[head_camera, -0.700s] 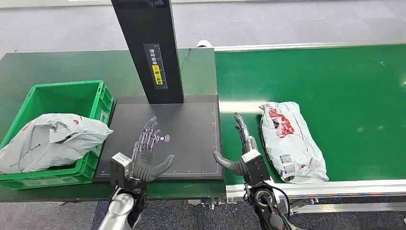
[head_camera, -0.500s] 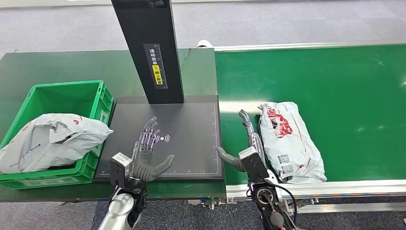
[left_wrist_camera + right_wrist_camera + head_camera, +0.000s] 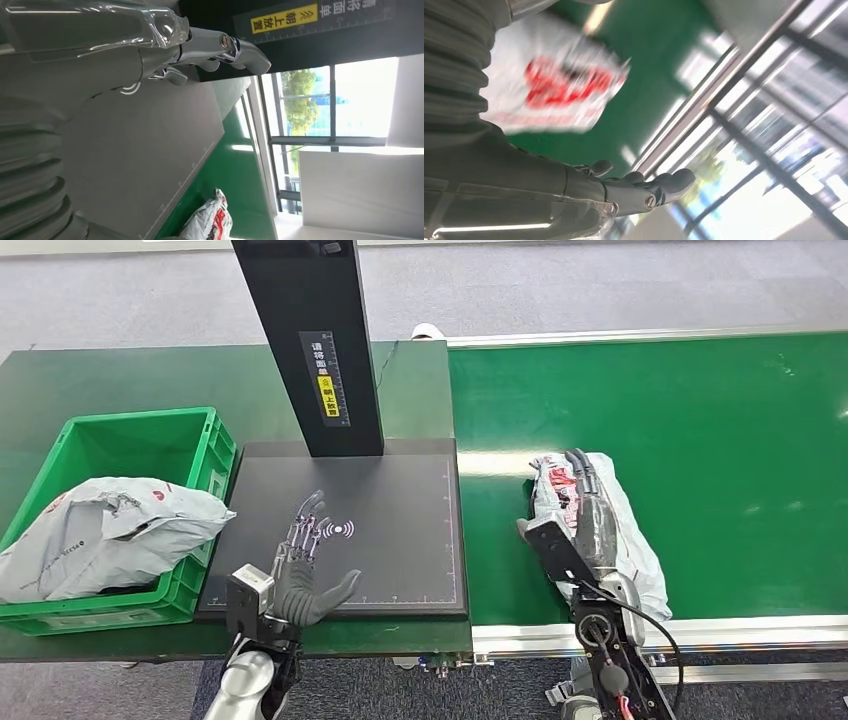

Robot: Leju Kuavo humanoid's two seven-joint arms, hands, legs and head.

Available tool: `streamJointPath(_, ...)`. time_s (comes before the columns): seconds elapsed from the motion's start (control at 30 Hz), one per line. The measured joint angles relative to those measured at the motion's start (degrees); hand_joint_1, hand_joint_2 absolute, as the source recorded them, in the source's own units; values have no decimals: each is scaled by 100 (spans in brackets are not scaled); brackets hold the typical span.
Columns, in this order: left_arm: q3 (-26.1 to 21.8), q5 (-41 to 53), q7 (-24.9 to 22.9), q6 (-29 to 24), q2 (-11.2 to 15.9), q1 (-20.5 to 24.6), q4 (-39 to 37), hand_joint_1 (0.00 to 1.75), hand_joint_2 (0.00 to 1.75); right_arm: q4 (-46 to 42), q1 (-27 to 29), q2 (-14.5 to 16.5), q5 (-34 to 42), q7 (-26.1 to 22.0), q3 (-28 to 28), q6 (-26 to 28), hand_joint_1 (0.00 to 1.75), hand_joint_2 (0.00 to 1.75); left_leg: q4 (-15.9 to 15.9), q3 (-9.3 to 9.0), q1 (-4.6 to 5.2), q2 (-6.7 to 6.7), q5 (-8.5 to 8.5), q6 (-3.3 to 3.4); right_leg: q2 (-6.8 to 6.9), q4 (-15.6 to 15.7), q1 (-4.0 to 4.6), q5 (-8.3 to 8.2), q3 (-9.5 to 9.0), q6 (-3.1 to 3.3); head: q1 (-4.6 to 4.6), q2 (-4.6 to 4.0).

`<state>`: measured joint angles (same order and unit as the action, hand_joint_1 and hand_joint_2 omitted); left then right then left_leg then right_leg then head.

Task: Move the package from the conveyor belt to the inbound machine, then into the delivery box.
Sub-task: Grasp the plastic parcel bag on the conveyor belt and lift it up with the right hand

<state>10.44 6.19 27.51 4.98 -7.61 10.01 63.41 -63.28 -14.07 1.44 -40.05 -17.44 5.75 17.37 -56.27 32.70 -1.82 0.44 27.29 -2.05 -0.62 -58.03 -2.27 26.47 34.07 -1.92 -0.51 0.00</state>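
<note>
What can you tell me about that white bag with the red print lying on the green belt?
The package is a soft, crinkled white plastic mailer with red lettering and a small printed label near its front end. It lies flat and crosswise on the green conveyor belt, close to the belt's near edge, just right of the black scanner plate. The robot's right hand is stretched over its top, fingers pointing away; whether they press on it I cannot tell. The right wrist view shows it blurred.

Bright even light, window glare, motion-blurred package (image 3: 559, 95), soft shadows
</note>
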Motion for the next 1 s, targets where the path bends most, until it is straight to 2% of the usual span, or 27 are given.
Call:
streamJointPath(0.13, -84, 55, -69, -2, -1, -241, 265, 0, 175, -36, 5, -80, -862, 778, -276, 395, 0, 175, 0, 1, -1, 1, 2, -2, 0, 0, 1, 1, 2, 0, -1, 0)
streamJointPath(0.33, -153, 60, -91, -8, -2, -358, 454, 0, 175, -39, 3, -113, -1059, 1055, -448, 359, 0, 175, 1, -1, 0, 0, 1, -2, 0, 0, 1, 0, -1, 0, -1, 0)
streamJointPath(0.4, -172, 83, -120, -23, 0, -396, 509, 0, 175, -36, -6, -121, -1195, 1393, -507, 63, 0, 175, 1, -1, 0, 0, 1, -2, 0, 0, 0, 0, -3, 0, -1, 0)
streamJointPath(0.53, -223, 119, -196, -57, 15, -452, 609, 0, 175, 23, -2, -170, -1353, 1968, -560, -1043, 0, 175, 1, -1, 0, -1, 2, -2, 1, 0, 0, 0, -2, 0, -1, 0)
streamJointPath(0.63, -261, 120, -205, -66, 23, -499, 655, 0, 175, 89, 16, -188, -1374, 2047, -558, -1322, 0, 175, 1, 0, 0, -1, 2, -2, 1, 0, 1, 1, 1, 0, 0, 0)
streamJointPath(1.0, -316, 120, -207, -64, 26, -522, 673, 0, 175, 186, 16, -216, -1400, 2063, -558, -1369, 0, 175, 1, 0, 0, -1, 2, -2, 1, 0, 0, 0, -1, 0, -2, 0)
